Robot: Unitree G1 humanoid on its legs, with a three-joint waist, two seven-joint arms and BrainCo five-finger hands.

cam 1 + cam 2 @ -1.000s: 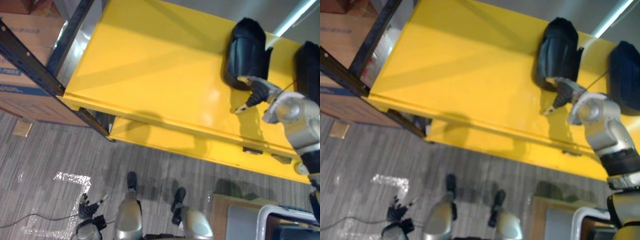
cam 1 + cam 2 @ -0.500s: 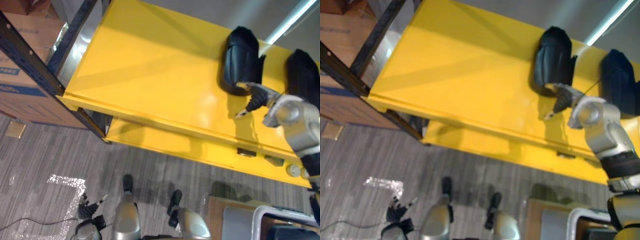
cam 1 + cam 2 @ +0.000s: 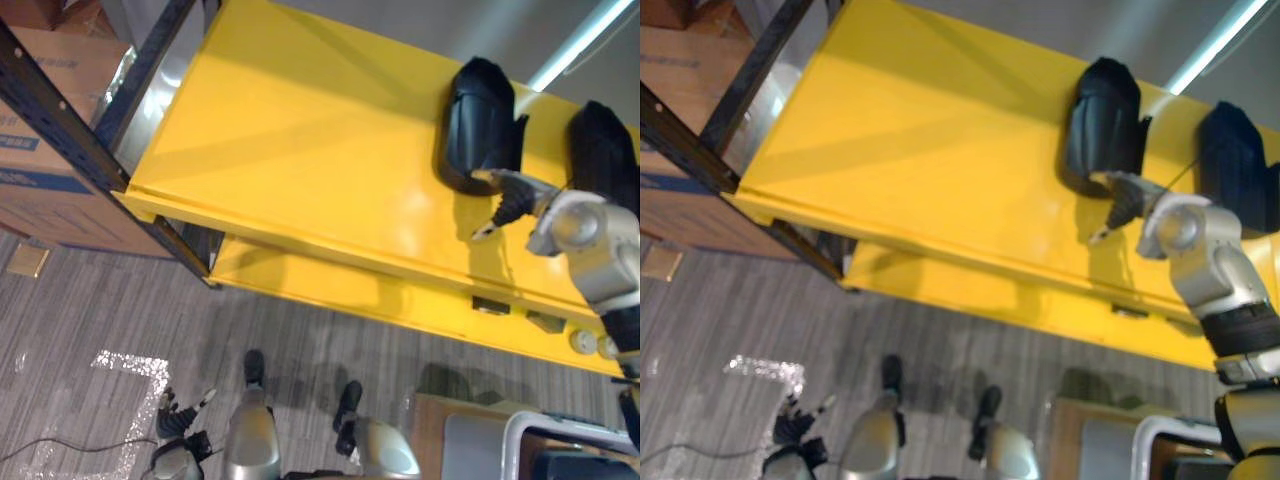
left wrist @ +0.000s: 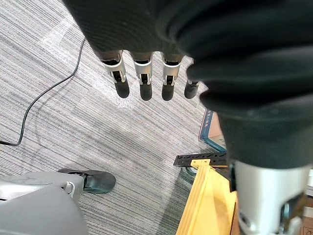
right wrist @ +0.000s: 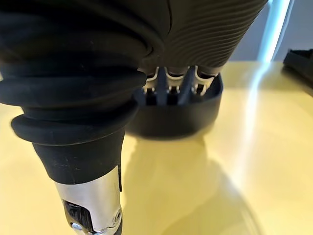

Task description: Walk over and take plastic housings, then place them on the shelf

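A black plastic housing (image 3: 480, 120) lies on the yellow shelf (image 3: 300, 150), toward its right end. My right hand (image 3: 512, 196) is at the housing's near end. In the right wrist view its straight fingers (image 5: 171, 81) reach over the rim of the housing (image 5: 176, 115), with the tips against the inside. The thumb (image 3: 486, 230) sticks out away from the housing, over the bare shelf. A second black housing (image 3: 605, 160) lies further right on the same shelf. My left hand (image 3: 178, 420) hangs low over the carpet, its fingers (image 4: 142, 73) straight and holding nothing.
A dark rack upright (image 3: 60, 120) crosses the left side, with cardboard boxes (image 3: 40, 190) behind it. A lower yellow shelf (image 3: 330, 290) juts out below the top one. A white-rimmed bin (image 3: 560, 440) and a wooden surface (image 3: 450, 430) are at the lower right.
The whole picture has shifted a little, so the camera moved. My right hand stays at the near end of the housing. The left hand still hangs low.
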